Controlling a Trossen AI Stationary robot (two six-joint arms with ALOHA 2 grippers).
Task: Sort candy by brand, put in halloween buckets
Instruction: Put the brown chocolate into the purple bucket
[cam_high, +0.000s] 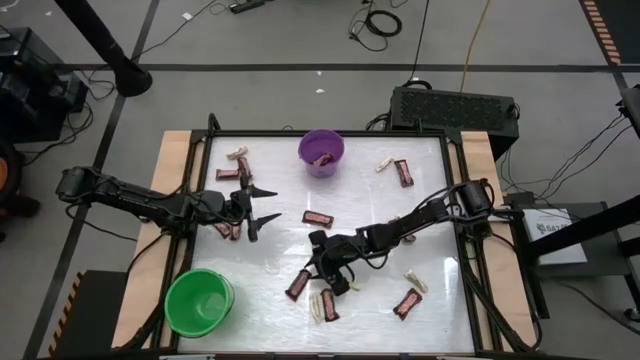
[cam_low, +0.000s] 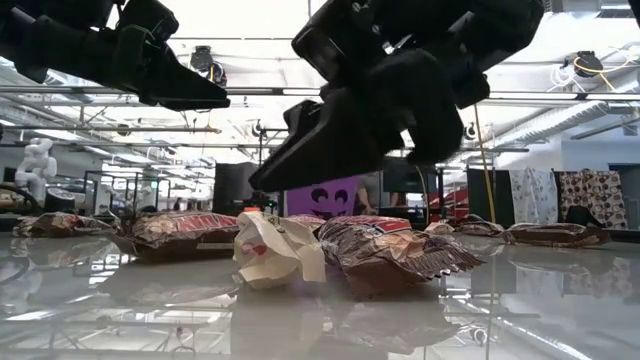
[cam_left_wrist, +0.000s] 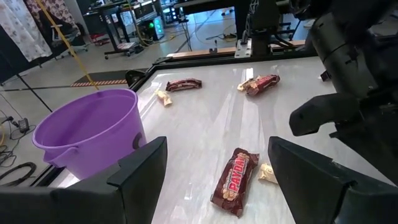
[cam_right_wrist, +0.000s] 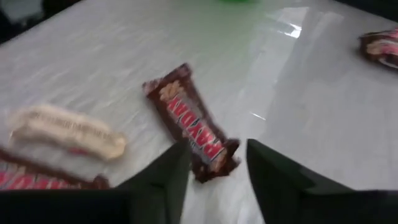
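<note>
My right gripper hovers open just above the table near its front middle. Its fingers stand on either side of the near end of a maroon bar, which lies flat on the table. A cream wrapper lies beside that bar. My left gripper waits open at the table's left, clear of the table, with a maroon bar lying ahead of it. The purple bucket stands at the far middle with a bar inside. The green bucket stands at the near left.
More candy is scattered about: bars, cream wrappers. Close under my right gripper lie a cream wrapper and a bar. A raised frame edges the table.
</note>
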